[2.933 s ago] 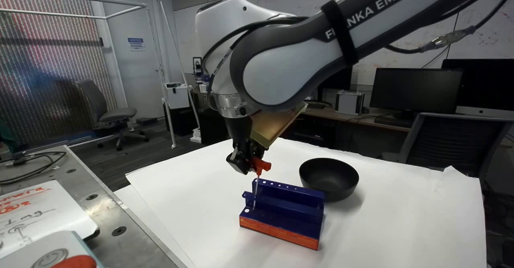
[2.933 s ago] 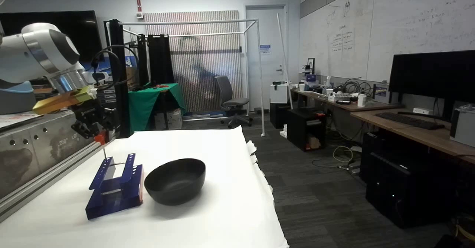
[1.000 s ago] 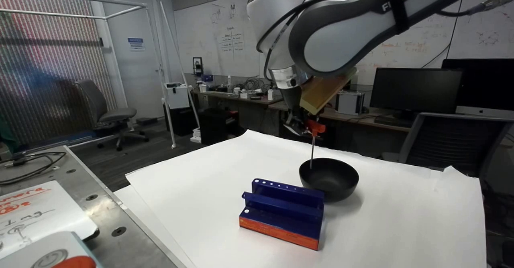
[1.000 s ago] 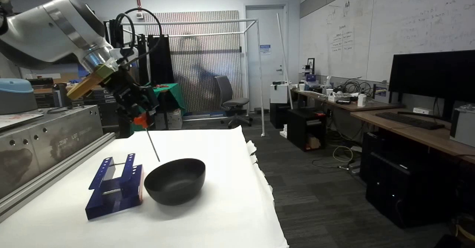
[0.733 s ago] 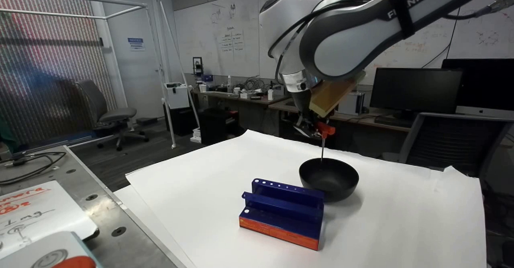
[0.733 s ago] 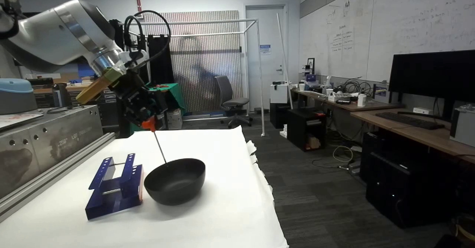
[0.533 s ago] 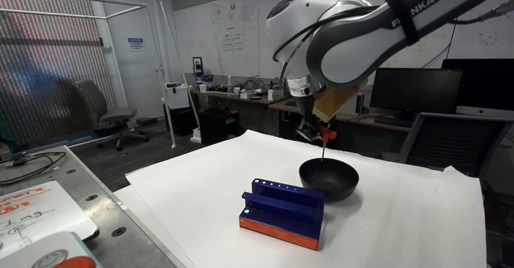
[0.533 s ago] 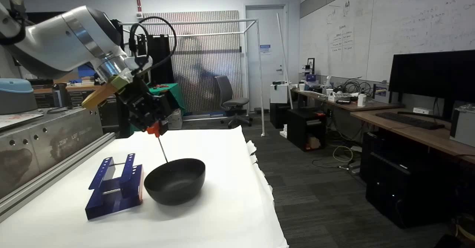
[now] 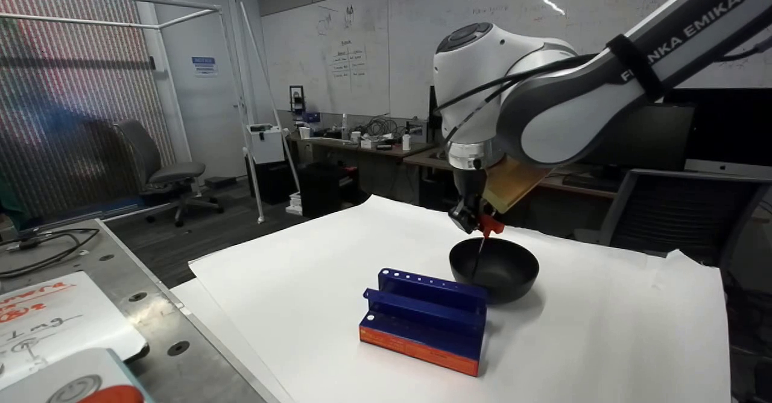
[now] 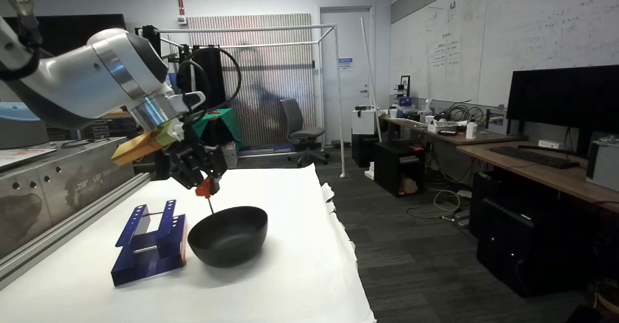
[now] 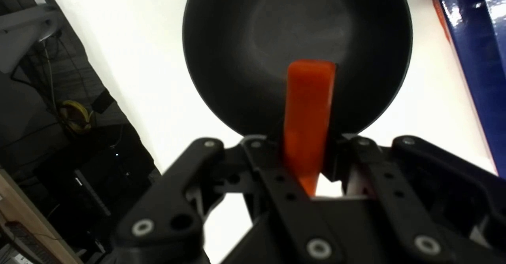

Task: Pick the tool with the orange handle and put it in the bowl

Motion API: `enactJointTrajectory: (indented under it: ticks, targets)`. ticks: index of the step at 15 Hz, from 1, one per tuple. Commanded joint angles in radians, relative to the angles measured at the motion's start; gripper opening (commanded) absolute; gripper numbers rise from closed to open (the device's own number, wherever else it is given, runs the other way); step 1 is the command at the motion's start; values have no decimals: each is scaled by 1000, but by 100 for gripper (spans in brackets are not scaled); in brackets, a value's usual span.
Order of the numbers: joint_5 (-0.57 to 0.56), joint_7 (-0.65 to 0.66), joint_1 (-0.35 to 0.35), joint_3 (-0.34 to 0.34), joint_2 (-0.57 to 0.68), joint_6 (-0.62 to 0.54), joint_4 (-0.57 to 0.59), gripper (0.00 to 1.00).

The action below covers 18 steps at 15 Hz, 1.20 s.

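Note:
The tool with the orange handle (image 9: pixel 491 226) is held upright, slightly tilted, with its thin shaft pointing down. Its handle also shows in an exterior view (image 10: pixel 205 188) and in the wrist view (image 11: pixel 309 110). My gripper (image 11: pixel 310 151) is shut on the handle, above the bowl's edge. The black bowl (image 9: pixel 515 279) stands on the white table, also seen in an exterior view (image 10: pixel 229 253) and the wrist view (image 11: pixel 371 46). In an exterior view the shaft shows against the bowl's inside; its tip is hard to make out against the dark bowl.
A blue rack (image 9: pixel 422 324) with an orange-red front strip stands close beside the bowl; it also shows in an exterior view (image 10: pixel 150 248). White paper (image 9: pixel 289 282) covers the table. A metal bench (image 9: pixel 151 312) borders it. A chair (image 9: pixel 681 216) stands behind.
The gripper carried the tool from the blue rack, up and across to the bowl. In the last half second it came down, lowering the shaft. Bowl and rack have not moved.

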<state>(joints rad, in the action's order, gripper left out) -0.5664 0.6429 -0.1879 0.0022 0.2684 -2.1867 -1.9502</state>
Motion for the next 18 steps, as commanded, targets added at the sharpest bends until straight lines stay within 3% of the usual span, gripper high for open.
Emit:
enactJointTrajectory:
  ticks: [1,3,10,14,17,18]
  targets:
    - [4,12,22,-7,-77,-97,-111,36]
    - [11,10,35,-9,-90,-120,-135,45]
    - [56,-12,75,-10,-134,-151,-181,98]
    - [93,-37,84,-3,-160,-133,-188,100]
    - [177,-126,88,10,-189,-73,-188,100]
    - [126,-62,78,-1,-132,-96,-156,100]
